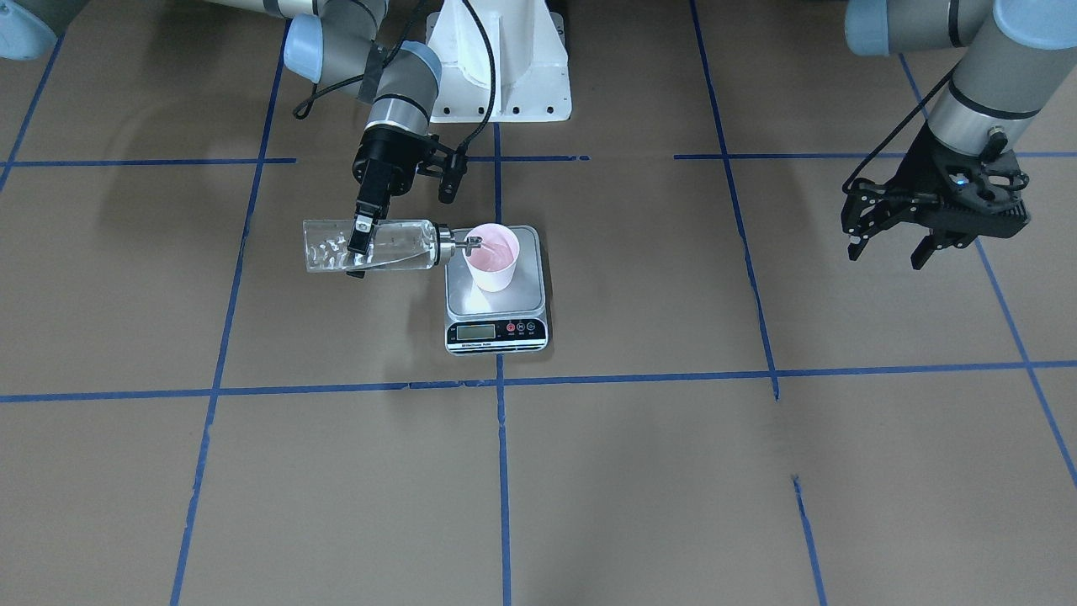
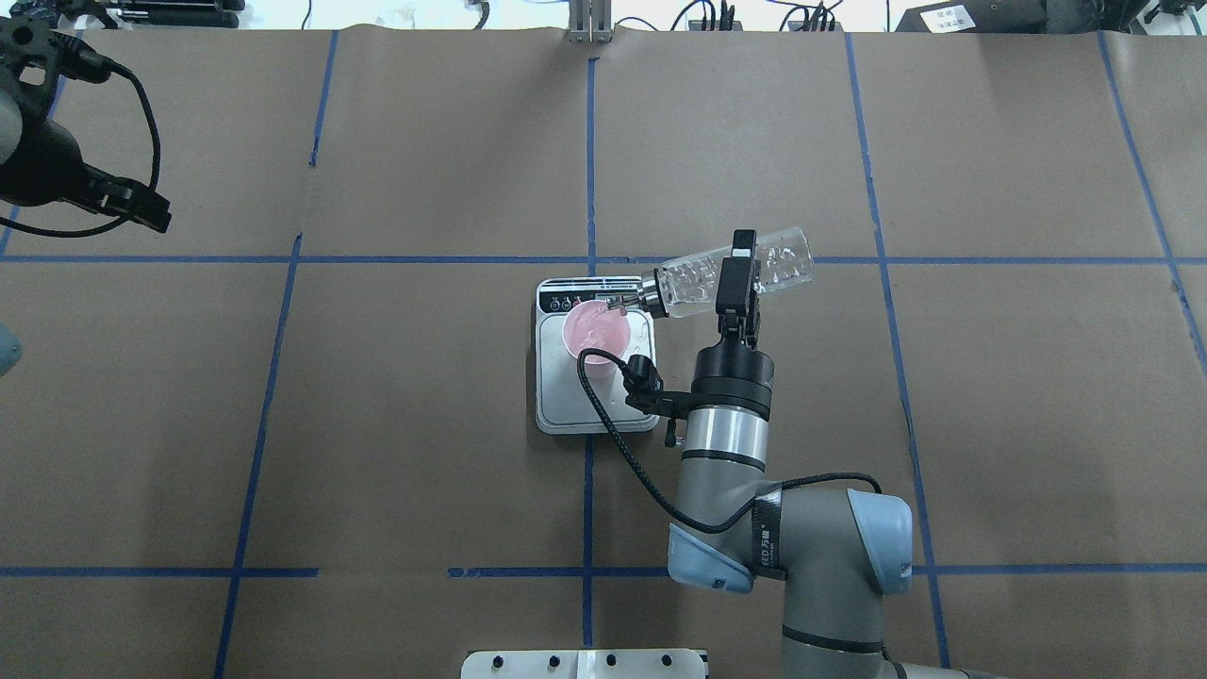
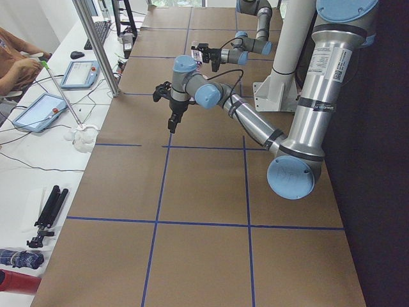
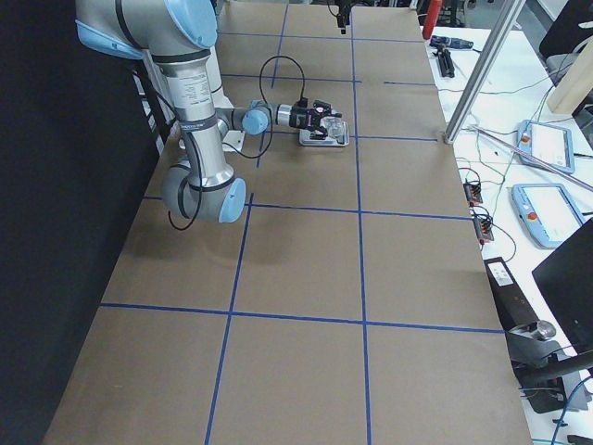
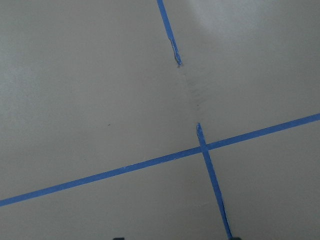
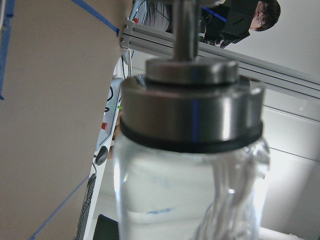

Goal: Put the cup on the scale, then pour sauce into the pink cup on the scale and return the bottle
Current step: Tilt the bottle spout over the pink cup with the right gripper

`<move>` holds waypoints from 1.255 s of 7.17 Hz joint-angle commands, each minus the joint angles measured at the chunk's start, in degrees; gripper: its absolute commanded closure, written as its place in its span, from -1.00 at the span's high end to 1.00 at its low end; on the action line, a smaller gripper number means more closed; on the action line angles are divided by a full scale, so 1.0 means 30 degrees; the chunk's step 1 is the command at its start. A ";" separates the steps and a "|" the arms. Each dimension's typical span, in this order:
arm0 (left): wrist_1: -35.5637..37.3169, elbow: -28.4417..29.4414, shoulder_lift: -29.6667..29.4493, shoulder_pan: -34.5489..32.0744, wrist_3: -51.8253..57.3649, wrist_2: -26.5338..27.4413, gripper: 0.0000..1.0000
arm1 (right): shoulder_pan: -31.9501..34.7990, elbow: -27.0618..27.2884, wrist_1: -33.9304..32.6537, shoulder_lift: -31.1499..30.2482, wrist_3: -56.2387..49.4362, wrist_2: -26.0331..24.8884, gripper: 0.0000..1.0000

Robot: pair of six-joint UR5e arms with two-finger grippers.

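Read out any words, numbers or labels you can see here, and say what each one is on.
Nothing reads clearly enough to quote.
Scale display and the print on its front strip: too small and blurred.
Right arm, black band: white lettering, blurred and partly hidden.
Left arm, white sticker: too small.
Bottle and cup: no label seen.

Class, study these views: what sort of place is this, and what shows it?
Probably a robotics lab: two robot arms, the left arm and right arm, at a paper-covered table gridded with blue tape, while a side bench holds teach pendants beside an operator.
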 commanded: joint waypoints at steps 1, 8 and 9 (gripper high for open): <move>0.0000 -0.0019 -0.0033 0.0011 -0.0128 -0.0022 0.51 | 0.0010 0.0039 0.0000 -0.0021 -0.0161 -0.0030 -1.00; 0.0000 0.0010 -0.0063 0.0011 -0.0128 0.0008 0.51 | 0.0040 0.0419 0.0000 -0.0226 -0.0425 -0.0235 -1.00; 0.0000 -0.0019 -0.0063 0.0011 -0.0128 -0.0021 0.51 | 0.0040 0.0449 0.0029 -0.0284 -0.0425 -0.0206 -1.00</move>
